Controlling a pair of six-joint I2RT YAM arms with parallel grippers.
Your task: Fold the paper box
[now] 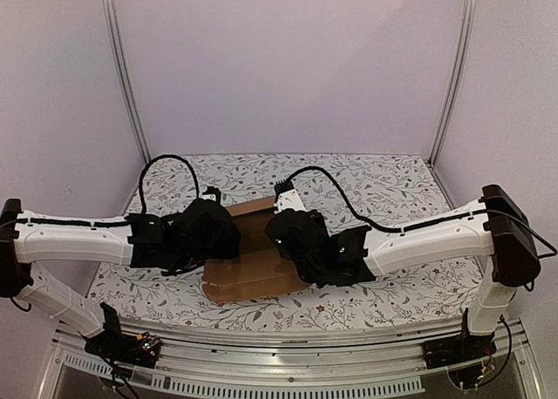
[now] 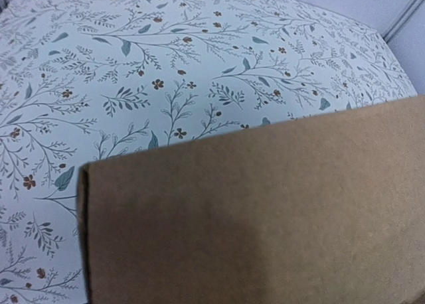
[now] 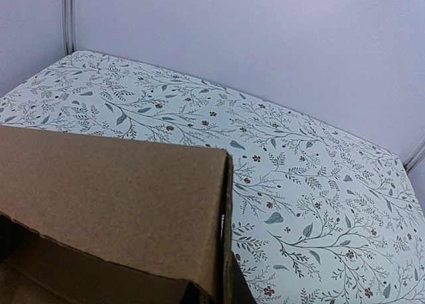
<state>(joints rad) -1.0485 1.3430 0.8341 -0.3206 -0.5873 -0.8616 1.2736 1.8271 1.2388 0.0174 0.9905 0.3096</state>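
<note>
My right gripper (image 1: pixel 282 232) sits closed at the paper box (image 1: pixel 257 277), likely bracing its wall — left gripper (image 1: pixel 222 235), I cannot tell.

Left gripper (image 1: pixel 222 235) low, facing inward, state unclear; right gripper (image 1: pixel 283 233) low, closed.

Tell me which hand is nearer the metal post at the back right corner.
Right. The right hand is at the right side of the paper box, toward the post; the left hand is at the box's left side, farther from it.
</note>
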